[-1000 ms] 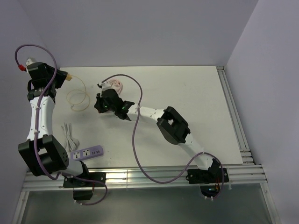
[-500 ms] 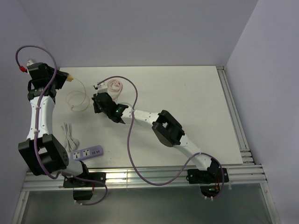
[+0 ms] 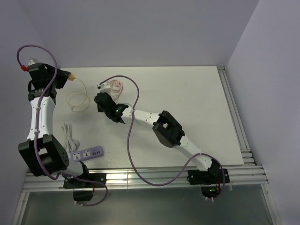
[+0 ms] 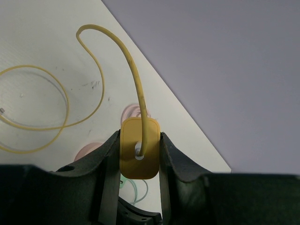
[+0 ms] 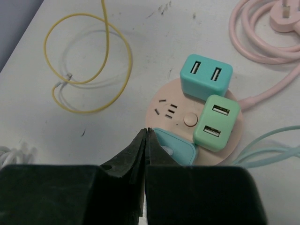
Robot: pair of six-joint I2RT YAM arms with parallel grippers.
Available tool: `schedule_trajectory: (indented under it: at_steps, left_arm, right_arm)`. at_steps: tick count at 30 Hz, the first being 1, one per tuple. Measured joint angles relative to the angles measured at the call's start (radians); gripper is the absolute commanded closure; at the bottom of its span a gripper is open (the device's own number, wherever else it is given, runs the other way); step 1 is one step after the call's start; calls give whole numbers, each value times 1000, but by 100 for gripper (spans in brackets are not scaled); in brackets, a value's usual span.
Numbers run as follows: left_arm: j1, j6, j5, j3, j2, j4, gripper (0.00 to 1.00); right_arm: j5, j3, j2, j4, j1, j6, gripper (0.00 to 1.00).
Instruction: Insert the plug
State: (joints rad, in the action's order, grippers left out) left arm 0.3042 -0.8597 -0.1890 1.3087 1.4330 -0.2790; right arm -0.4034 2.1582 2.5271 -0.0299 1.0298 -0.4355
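My left gripper [image 3: 65, 78] is shut on a yellow plug [image 4: 139, 154], held above the table's far left corner; its yellow cable [image 4: 117, 51] arcs down to a loose coil [image 3: 77, 101] on the table. A round pink socket hub [image 5: 187, 117] carries a teal adapter [image 5: 206, 76], a green adapter [image 5: 215, 123] and a light blue plug [image 5: 176, 147]. Bare slots [image 5: 168, 110] show on the hub's left side. My right gripper [image 5: 146, 131] is shut and empty, its tips at the hub's near-left edge. The hub is hidden under my right gripper in the top view [image 3: 116, 86].
A lilac power strip [image 3: 87, 153] and a bundled white cable [image 3: 69, 135] lie near the left arm's base. The hub's pink cord [image 5: 262, 42] coils behind it, with its plug [image 5: 286, 18]. Walls close the back and sides. Metal rails [image 3: 234, 117] run along the right edge.
My right gripper has turned and shifted a little, close to the pink hub. My left gripper has stayed nearly still with the yellow plug.
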Motion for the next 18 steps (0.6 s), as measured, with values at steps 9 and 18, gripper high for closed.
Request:
schedule_trajectory:
  at_steps: [9,18]
  left_arm:
    - [0,1,-51,-13,0,35,100]
    - [0,2,-108,-31,0,77,100]
  right_arm:
    - [-82,-6,0,-5,0,0,100]
    - [-132,-109,-61,14,-10,-5,100]
